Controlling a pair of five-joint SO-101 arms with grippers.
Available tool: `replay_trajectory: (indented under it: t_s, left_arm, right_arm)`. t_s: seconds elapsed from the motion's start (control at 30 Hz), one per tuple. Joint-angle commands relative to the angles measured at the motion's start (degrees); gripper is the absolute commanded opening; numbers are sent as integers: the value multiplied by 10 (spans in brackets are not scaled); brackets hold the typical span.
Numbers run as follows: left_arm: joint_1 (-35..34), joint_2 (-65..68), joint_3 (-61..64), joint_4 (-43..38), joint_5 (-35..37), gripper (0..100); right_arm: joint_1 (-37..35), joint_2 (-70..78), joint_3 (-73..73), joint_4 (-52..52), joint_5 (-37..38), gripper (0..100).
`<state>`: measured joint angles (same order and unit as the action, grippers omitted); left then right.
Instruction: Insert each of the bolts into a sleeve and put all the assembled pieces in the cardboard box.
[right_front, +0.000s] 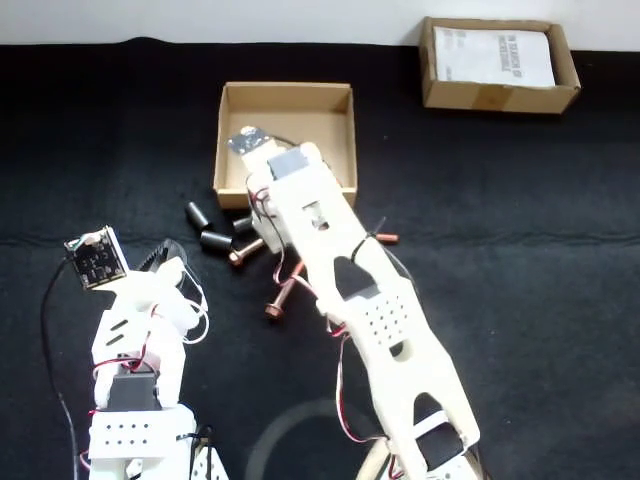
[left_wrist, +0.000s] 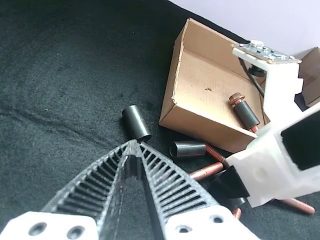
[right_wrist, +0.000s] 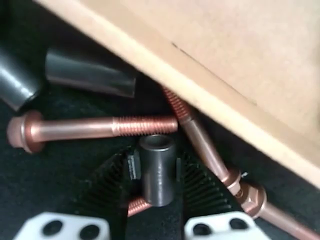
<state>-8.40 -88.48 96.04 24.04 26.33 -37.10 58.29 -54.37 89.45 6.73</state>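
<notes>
Bolts (right_front: 280, 296) lie loose on the black table (right_front: 520, 300) in the high view, just in front of the box (right_front: 232, 140), with three dark sleeves (right_front: 215, 240) close by on the left arm's side of the pile. The right arm (right_front: 345, 280) stretches over them, its wrist at the box's near wall. The left arm (right_front: 135, 330) sits folded, its gripper close beside the pile. A second box (right_front: 497, 95) holding paper stands apart at the table's far edge. In the left wrist view the left gripper (left_wrist: 133, 146) is closed to a point with nothing in it, its tip just beside a lone sleeve (left_wrist: 136, 122) lying on the table. Another sleeve (left_wrist: 187, 149) lies by the box's corner with copper thread showing at its end; I cannot tell whether that bolt sits inside it. Inside the box (left_wrist: 210, 80) rests an assembled piece (left_wrist: 245, 111), a bolt through a sleeve, near the wall. In the right wrist view the right gripper (right_wrist: 155, 162) is drawn narrow on a held sleeve (right_wrist: 158, 172), which stands between its fingers. A long bolt (right_wrist: 95, 129) lies crosswise just beyond it, and a slanted bolt (right_wrist: 210, 155) runs along the box wall (right_wrist: 210, 65).
</notes>
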Motion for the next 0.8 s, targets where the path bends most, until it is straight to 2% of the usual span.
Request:
replay_trajectory:
  t_s: [0.0,0.13,0.3,0.47,0.67,0.77]
  left_arm:
    - [-2,-7,15,-9,0,10]
    - [-2,-7,15,-9,0,10]
    - [-2,-2,15,-9,1,10]
    - [-2,-1,15,-10,2,10]
    - [-2,0,15,-4,4,10]
    - [1,0,15,10,5,10]
  right_arm:
    - [13,-1,-34,45,3,9]
    - [31,-1,-144,117,3,9]
    - [69,-51,-254,116,3,9]
    - [101,-159,-259,116,-9,9]
    - [157,-289,-255,117,-124,8]
    - [167,-361,-191,117,-143,8]
